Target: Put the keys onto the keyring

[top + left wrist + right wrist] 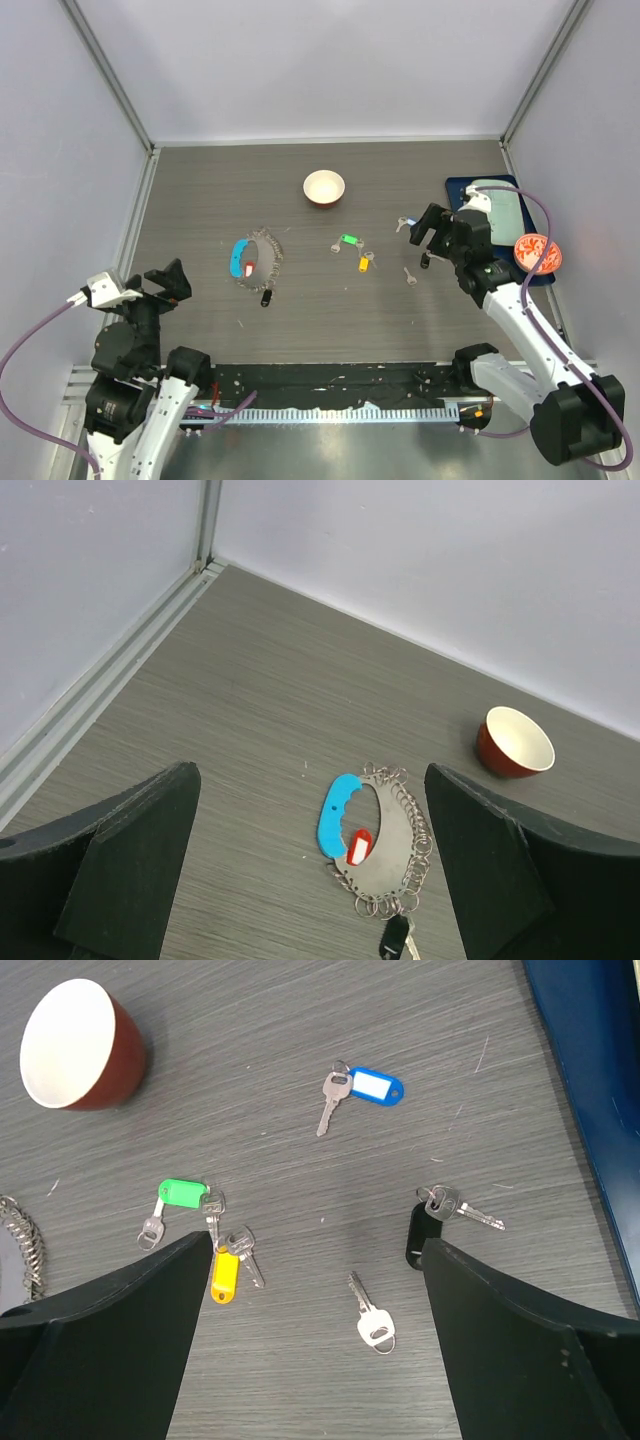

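left gripper point(168, 281) and right gripper point(425, 243) hang jaws spread, empty. the keyring point(413, 831) lies left of middle on the table point(330, 312), a dark key point(266, 297) perhaps on it; loose keys point(181, 1193) lie right of middle.

Bowl: small round bowl point(324, 187), white inside and red-brown outside, upright toward the table's back.
Tray: flat dark-blue tray point(456, 188) at the right edge.
Slab: pale-green rounded rectangular slab point(500, 208), lying on the tray.
Disc: orange-red patterned round disc point(537, 252) at the tray's right rim.
Table: dark-grey wood-grain tabletop point(200, 200).
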